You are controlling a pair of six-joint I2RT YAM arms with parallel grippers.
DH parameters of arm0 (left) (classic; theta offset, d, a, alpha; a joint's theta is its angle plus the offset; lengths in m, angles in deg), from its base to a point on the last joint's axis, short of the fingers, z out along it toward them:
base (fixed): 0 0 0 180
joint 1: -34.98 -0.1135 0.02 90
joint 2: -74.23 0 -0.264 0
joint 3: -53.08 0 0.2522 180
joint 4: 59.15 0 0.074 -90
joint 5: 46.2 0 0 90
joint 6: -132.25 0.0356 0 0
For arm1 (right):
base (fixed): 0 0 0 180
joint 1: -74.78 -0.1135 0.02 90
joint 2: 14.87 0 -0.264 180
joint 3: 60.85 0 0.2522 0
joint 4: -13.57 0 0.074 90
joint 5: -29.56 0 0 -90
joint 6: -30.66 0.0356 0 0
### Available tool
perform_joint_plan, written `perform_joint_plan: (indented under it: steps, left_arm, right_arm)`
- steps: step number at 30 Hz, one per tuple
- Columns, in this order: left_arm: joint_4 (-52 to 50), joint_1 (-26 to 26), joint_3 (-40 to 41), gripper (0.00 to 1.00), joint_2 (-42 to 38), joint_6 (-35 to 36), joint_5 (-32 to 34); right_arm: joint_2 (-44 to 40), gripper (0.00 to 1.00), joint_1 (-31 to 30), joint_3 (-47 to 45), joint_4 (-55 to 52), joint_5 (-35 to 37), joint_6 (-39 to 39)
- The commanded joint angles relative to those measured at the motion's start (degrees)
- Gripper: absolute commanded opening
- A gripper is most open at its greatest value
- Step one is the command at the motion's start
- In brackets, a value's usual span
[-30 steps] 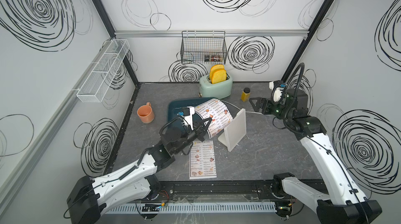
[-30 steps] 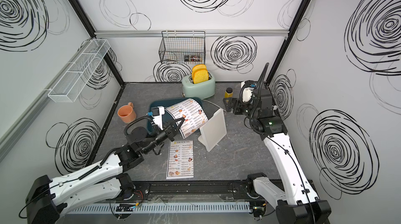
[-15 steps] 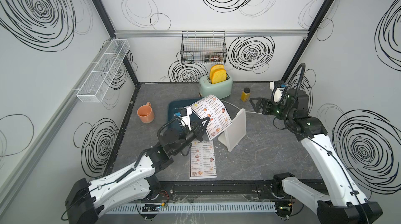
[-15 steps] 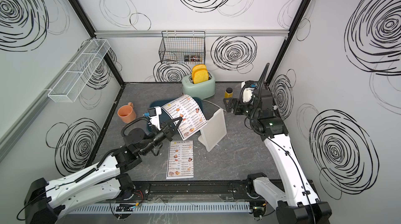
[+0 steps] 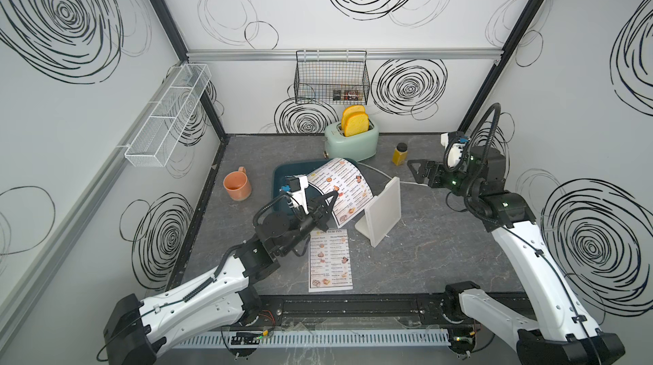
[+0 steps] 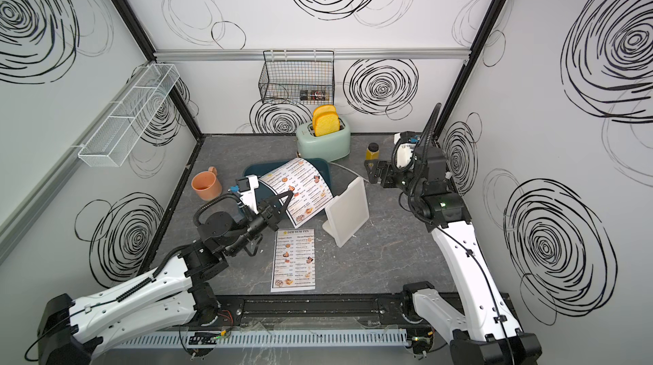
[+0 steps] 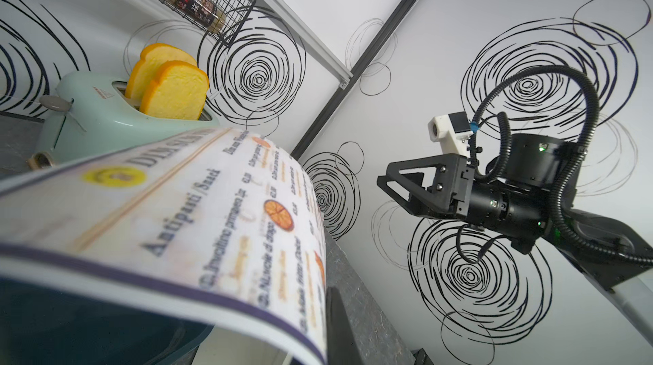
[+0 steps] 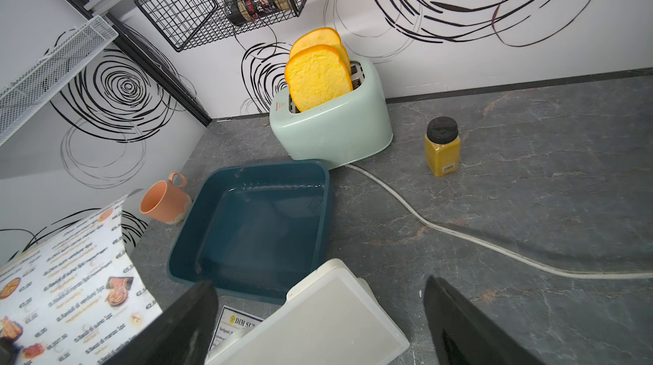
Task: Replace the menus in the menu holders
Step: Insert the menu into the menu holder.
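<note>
Bright, even light, soft shadows; near menu (image 7: 169, 225) blurred in wrist views.

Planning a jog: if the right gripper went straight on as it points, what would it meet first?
Likely the holder, whose top edge sits between the open jaws of the right gripper in the wrist view; beyond it, the bin. Depth is unclear.

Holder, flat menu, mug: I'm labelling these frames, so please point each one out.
Holder (image 5: 383, 209): in a top view, on its blank white panel.
Flat menu (image 5: 330, 260): in a top view, at mid-sheet.
Mug (image 5: 237, 187): in a top view, on its body.
</note>
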Motion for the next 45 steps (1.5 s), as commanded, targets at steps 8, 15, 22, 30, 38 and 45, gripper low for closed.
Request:
perform_joint_plan:
  steps: [8,15,22,30,38,45]
  left_arm:
    - [2.75,0.41,1.24,0.0,0.33,0.35,1.04]
    - [3.55,0.4,1.96,0.0,0.66,-0.48,0.27]
    - [3.39,0.45,2.04,0.0,0.48,-0.61,0.49]
    - [3.91,0.4,1.69,0.0,-0.22,-0.96,0.09]
    - [3.56,0.41,2.04,0.0,-0.66,-1.1,0.41]
    - [3.4,0.41,2.22,0.0,-0.53,-1.29,0.19]
  right_arm:
    - [-1.06,0.96,-0.18,-0.25,-1.05,0.49,-0.56]
    - [-1.18,0.96,-0.18,-0.42,-1.21,0.54,-0.6]
    - [-1.23,0.96,-0.18,-0.33,-1.15,0.55,-0.58]
    - [-1.22,0.96,-0.16,-0.41,-1.3,0.54,-0.58]
    - [-1.22,0.96,-0.17,-0.41,-1.3,0.54,-0.6]
    - [-1.2,0.96,-0.18,-0.41,-1.36,0.62,-0.59]
